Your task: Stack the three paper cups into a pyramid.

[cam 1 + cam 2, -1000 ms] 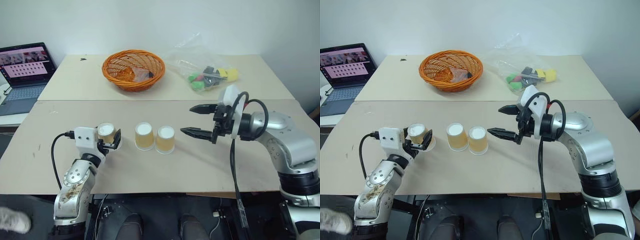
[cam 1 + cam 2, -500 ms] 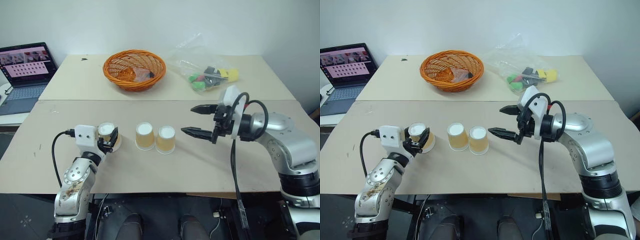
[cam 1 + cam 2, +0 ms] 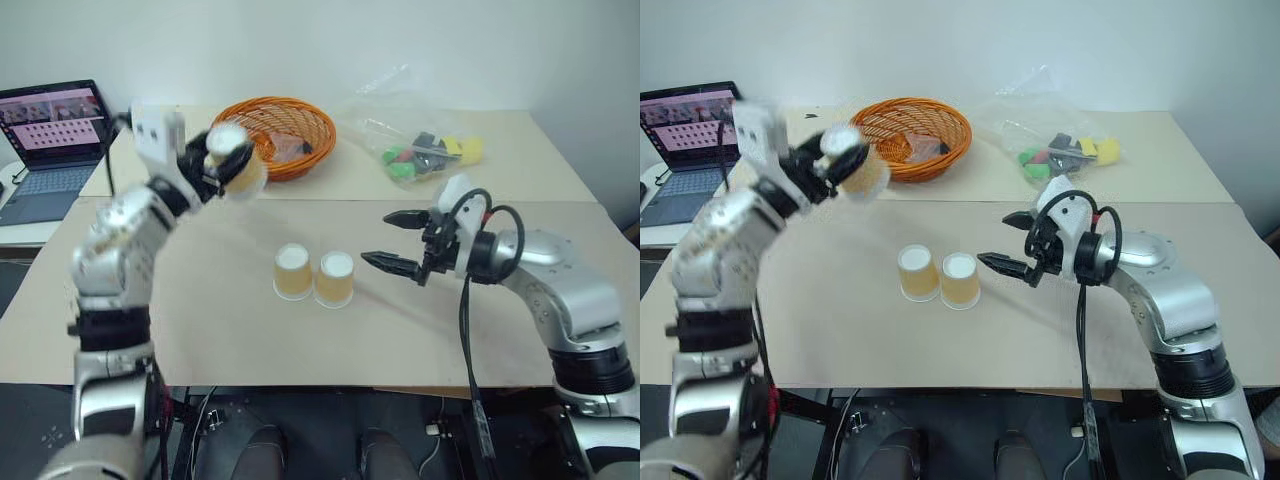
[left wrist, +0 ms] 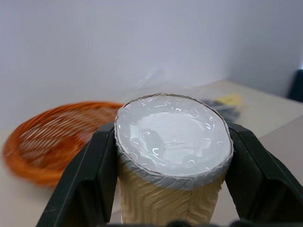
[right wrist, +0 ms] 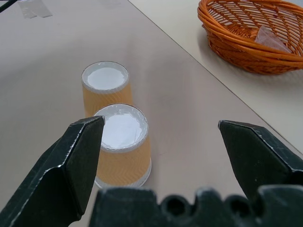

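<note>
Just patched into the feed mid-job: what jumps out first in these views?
The left gripper holds one paper cup upside down, high in the air in front of the orange basket. Below, two more cups stand upside down side by side on the table. The right gripper waits open just beside them.

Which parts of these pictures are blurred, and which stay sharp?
Both eye views: the left pincer and its paper cup are smeared; the two cups on the table and the right pincer are crisp. Left wrist view: the held cup is sharp, the orange basket behind is soft. Right wrist view: cups and basket are clear.
</note>
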Robot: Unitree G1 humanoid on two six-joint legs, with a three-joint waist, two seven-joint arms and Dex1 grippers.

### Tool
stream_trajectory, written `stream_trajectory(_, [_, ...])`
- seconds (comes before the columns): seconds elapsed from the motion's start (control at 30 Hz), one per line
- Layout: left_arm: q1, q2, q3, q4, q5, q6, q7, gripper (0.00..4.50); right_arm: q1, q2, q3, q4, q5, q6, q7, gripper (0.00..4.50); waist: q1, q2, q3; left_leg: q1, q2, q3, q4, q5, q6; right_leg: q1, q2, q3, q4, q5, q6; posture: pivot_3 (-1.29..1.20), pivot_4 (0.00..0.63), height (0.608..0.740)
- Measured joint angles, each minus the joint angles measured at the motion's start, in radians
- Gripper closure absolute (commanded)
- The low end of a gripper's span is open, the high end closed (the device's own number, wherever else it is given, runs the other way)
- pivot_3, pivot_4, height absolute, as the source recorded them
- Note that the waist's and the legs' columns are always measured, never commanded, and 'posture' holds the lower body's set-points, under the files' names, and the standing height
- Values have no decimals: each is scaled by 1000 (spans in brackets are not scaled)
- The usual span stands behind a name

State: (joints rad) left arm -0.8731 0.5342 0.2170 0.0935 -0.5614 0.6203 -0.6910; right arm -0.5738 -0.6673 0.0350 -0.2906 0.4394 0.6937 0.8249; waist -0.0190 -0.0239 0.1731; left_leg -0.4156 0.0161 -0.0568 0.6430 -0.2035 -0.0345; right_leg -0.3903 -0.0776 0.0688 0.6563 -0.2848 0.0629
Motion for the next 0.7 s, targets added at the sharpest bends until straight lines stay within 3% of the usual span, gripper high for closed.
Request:
stream_trajectory(0.13, [-188,73,-45,213,-118,115,-363,1900,11,13,-2,18,-31,-12,-31,0,-14,0,0,1,0,0,0,0,0,0,0,0,1,0,0,0,150,740])
stream_trajectory(0.33, [-273,108,-283,441,19,24,-753,1900,81,27,-7,14,-44,-13,-82,0,-26,0,0,1,0,0,0,0,0,0,1,0,2,0,0,0,150,740])
stream_trajectory(0.5, [-374,31,-374,644,146,-128,-888,1900,105,42,-21,-18,-43,-13,-130,0,-23,-1,2,-1,0,0,0,0,0,-1,0,0,1,0,0,0,150,740])
stream_trajectory(0.7, [-423,-21,-404,757,186,-213,-914,1900,129,45,-50,-32,-42,-12,-164,0,-24,-1,2,-2,0,0,0,0,0,-3,0,0,3,-1,1,0,150,740])
